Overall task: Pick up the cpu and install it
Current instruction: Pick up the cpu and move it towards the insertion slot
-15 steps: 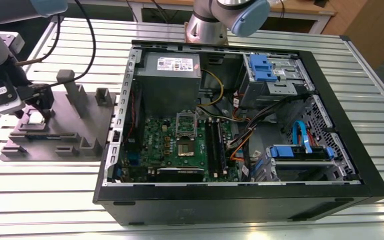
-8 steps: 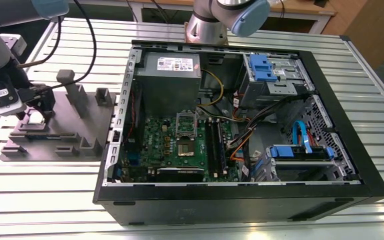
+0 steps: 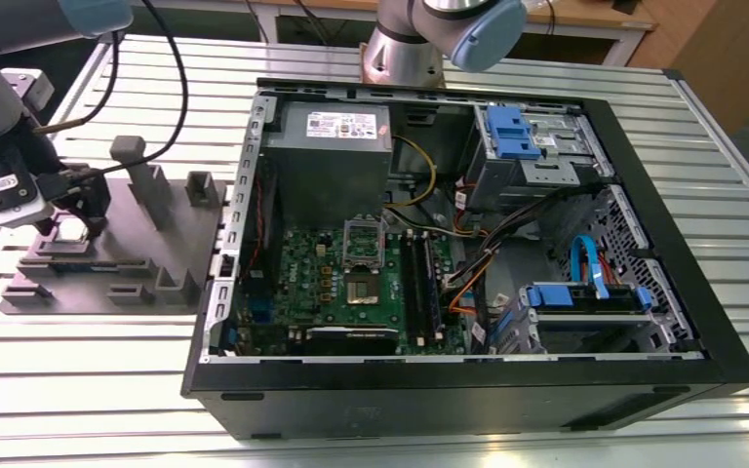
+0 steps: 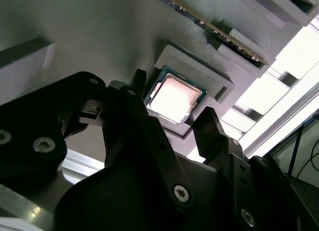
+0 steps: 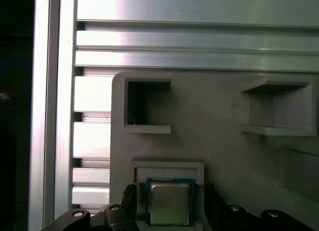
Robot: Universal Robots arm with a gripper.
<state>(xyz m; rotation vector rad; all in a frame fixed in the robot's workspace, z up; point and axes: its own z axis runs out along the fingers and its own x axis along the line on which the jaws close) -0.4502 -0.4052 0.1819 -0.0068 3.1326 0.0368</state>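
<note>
The cpu (image 3: 73, 230) is a small square chip with a silvery top, lying flat in a recess of the grey fixture block (image 3: 153, 244) at the exterior view's left. My gripper (image 3: 71, 216) hangs just above it, open. In both wrist views the chip (image 4: 174, 99) (image 5: 169, 205) lies between the two black fingers (image 4: 212, 129) (image 5: 128, 197), with a gap on each side. The gripper (image 4: 175, 102) (image 5: 169, 193) straddles it without touching. The motherboard's socket (image 3: 364, 241) sits in the middle of the open computer case with its frame raised.
The open black computer case (image 3: 479, 390) takes up the middle and right of the slatted metal table (image 3: 89, 390), with a grey power supply (image 3: 333, 132), blue drive bays (image 3: 518, 132) and loose cables inside. Upright posts (image 3: 140, 180) rise from the fixture. Another arm's base (image 3: 408, 49) stands behind the case.
</note>
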